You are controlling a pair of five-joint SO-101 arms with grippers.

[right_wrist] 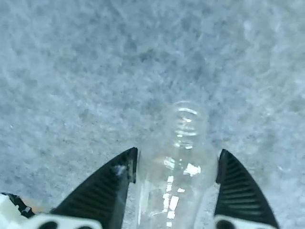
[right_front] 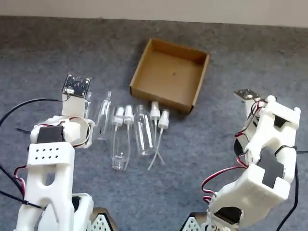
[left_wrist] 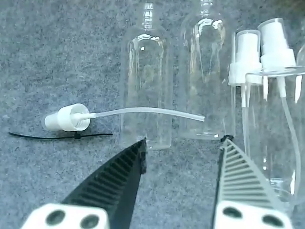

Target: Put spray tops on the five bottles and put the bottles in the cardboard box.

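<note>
High view first: the cardboard box [right_front: 168,72] is seen open near the far edge of the worktop [right_front: 231,43], and no bottle has been put in it. Just in front of it, toward the middle, clear bottles [right_front: 144,130] and white spray tops [right_front: 155,110] are laid out in a loose row, and no top looks fitted.

Over to the left wrist view: the left hand [left_wrist: 182,142] is held with its jaws spread wide and nothing between them. It is poised at the base ends of a first bottle [left_wrist: 147,81] and its neighbour [left_wrist: 206,76], which lie side by side. A loose spray top [left_wrist: 66,120] is set just beside the first bottle, with its tube [left_wrist: 143,112] draped across that bottle. A black cable tie [left_wrist: 62,136] lies against the top.

Right wrist view now: a capless bottle [right_wrist: 183,124] sits between the right hand's closing jaws, with the open neck pointed away from the hand.

The step in hand is judged to be topping that bottle. The loose spray top is best taken by its white collar, never by the tube. The capless bottle should be kept steady with its neck offered to the left hand. The tube is fed in first and only then is the collar seated. The cable tie is best left out of the grasp.
</note>
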